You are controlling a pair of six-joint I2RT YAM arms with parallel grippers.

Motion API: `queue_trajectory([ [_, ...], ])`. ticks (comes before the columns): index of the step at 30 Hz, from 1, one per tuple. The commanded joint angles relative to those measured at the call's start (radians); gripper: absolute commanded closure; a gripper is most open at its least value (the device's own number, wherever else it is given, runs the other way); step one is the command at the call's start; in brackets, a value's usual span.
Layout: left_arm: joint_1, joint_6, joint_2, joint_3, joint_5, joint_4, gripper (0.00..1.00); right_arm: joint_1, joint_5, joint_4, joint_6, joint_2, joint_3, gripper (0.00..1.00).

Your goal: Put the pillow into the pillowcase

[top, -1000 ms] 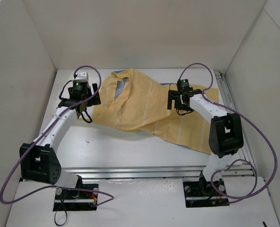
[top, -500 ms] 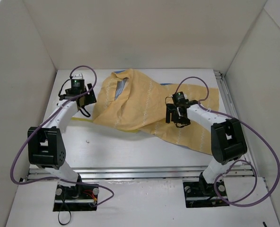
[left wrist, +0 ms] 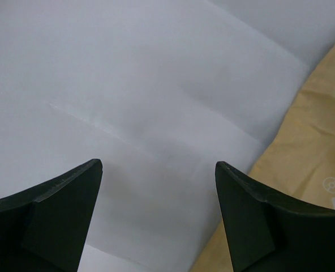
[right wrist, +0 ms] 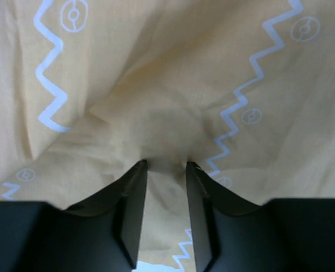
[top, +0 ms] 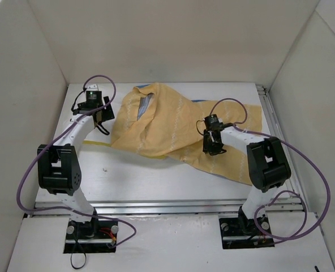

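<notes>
Only the top view gives the full layout: the pillowcase (top: 173,122) lies on the far half of the table (top: 156,175), plain yellow-orange face up, rumpled, thicker at its left part, flatter at the right. From up there the print is just faint pale lines. A sliver of blue shows in a gap at the far-left end, and a thin blue edge peeks out along the far side

Right wrist view fills in the detail: white zigzag stripes and small ball-shaped circles on the yellow-orange cloth, creases fanning out from the fingertips. Right gripper (right wrist: 166,165) is down on the flatter right part, jaws narrow, a pucker of fabric pinched between the tips. Top view can't confirm the pinch, the wrist hides it

Left wrist view: left gripper (left wrist: 157,165) wide open with nothing between the fingers, bare white table under it, pillowcase edge only in the right corner of that view, apart from the fingers. Top view puts this gripper near the far-left corner of the table, just beside the pillowcase's left edge

Long axis runs diagonally: one end near the far edge, left of centre, the other toward the right edge and nearer the arm bases. The end with the blue gap points at the far edge

Can't tell from any view what fills the thicker part
</notes>
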Motion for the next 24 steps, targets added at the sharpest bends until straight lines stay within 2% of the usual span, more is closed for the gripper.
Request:
queue_trajectory([
  [1, 0.019, -0.006, 0.001, 0.067, -0.016, 0.037, 0.23, 0.005, 0.022, 0.025, 0.016, -0.005, -0.007, 0.73],
  [5, 0.029, -0.004, 0.023, 0.090, -0.007, 0.033, 0.23, -0.009, 0.039, 0.022, 0.022, -0.025, -0.036, 0.92],
  [8, 0.038, -0.010, 0.038, 0.109, -0.016, 0.028, 0.24, -0.041, 0.060, 0.022, 0.031, -0.046, -0.066, 1.00],
  [17, 0.056, -0.039, 0.073, 0.107, -0.034, 0.021, 0.24, -0.233, 0.076, 0.022, 0.050, -0.080, -0.127, 1.00],
  [19, 0.056, -0.033, 0.072, 0.101, -0.047, 0.022, 0.24, -0.239, 0.079, 0.022, 0.047, -0.082, -0.145, 1.00],
  [20, 0.056, -0.032, 0.070, 0.097, -0.053, 0.024, 0.24, -0.303, 0.076, 0.024, 0.044, -0.086, -0.150, 1.00],
  [24, 0.056, -0.022, 0.075, 0.094, -0.060, 0.028, 0.24, -0.354, 0.122, 0.022, 0.028, -0.125, -0.161, 1.00],
])
